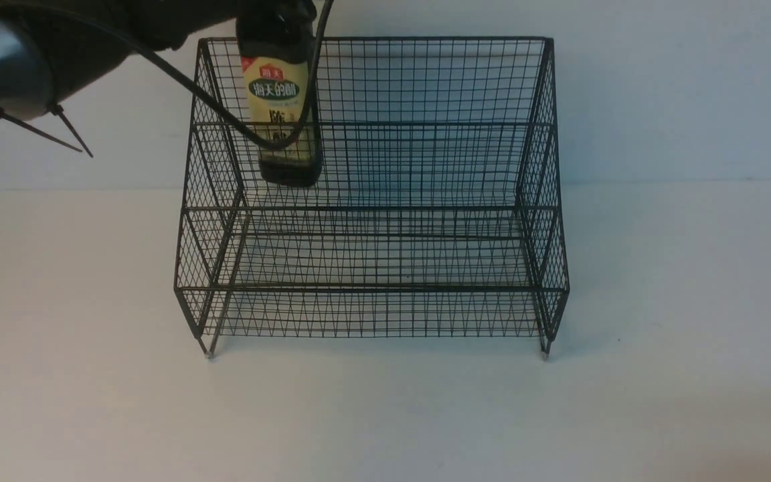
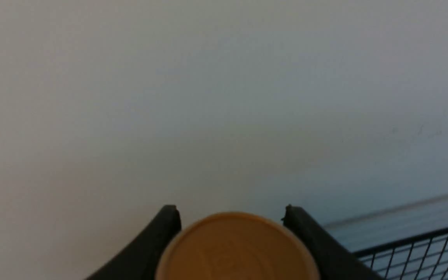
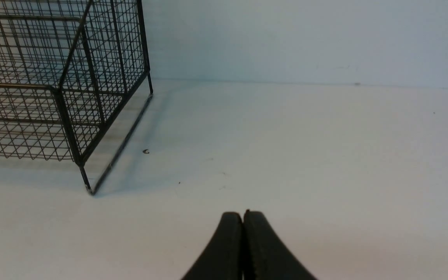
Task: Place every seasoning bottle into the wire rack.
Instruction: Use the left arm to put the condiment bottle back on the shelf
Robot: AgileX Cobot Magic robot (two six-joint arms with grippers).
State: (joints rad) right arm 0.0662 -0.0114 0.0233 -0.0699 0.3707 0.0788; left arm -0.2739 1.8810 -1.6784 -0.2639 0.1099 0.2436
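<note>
The seasoning bottle (image 1: 281, 100), dark liquid with a beige label and green oval, hangs upright over the upper left part of the black wire rack (image 1: 372, 201). Its base is above the upper tier; I cannot tell if it touches. My left arm comes in from the top left, and its fingers are cut off by the frame's top edge. In the left wrist view the left gripper (image 2: 231, 217) is shut on the bottle, its gold-tan cap (image 2: 235, 249) between the jaws, with a rack corner (image 2: 422, 252) beside it. The right gripper (image 3: 242, 214) is shut and empty over the table, right of the rack (image 3: 53, 85).
The rack stands on a white table (image 1: 660, 368) against a pale wall. A black cable (image 1: 225, 110) from my left arm loops across the front of the bottle. Small specks (image 3: 146, 151) lie on the table near the rack's right foot.
</note>
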